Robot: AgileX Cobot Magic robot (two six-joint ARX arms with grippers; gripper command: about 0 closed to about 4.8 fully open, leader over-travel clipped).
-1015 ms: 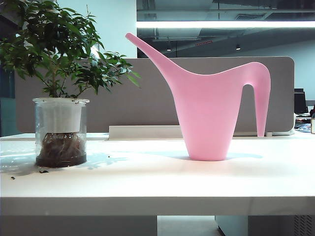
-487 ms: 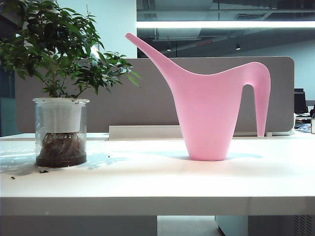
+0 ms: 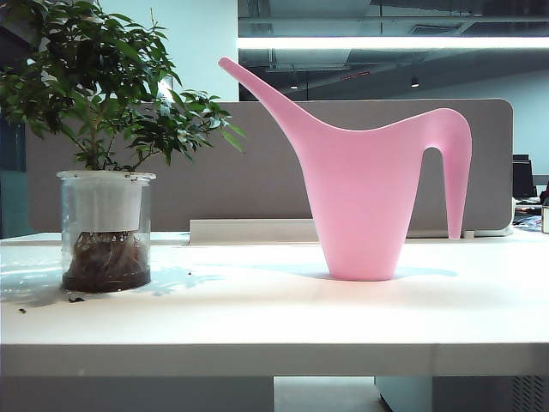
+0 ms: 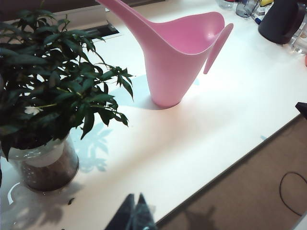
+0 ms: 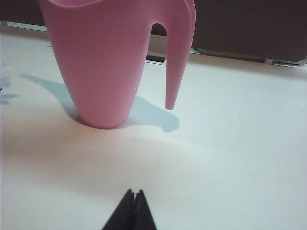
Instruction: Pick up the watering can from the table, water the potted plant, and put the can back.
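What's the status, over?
Left gripper and right gripper both shut, empty, short of the watering can. Can upright on table, untouched. Potted plant apart. Path clear.

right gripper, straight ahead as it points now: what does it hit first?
Likely the watering can: the shut right gripper hangs low over the table, aimed near its base and handle. Depth unclear.

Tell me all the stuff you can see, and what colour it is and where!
watering can: one, pink, upright on the table, right of the plant
potted plant: one, dark green leaves, clear glass jar, left side of the table
table: one, white, under both
divider panel: one, grey-beige, behind the table
dark jug: one, black, far corner
left gripper: one, black, jaws shut, over the table edge by the plant
right gripper: one, black, jaws shut, facing the can's handle
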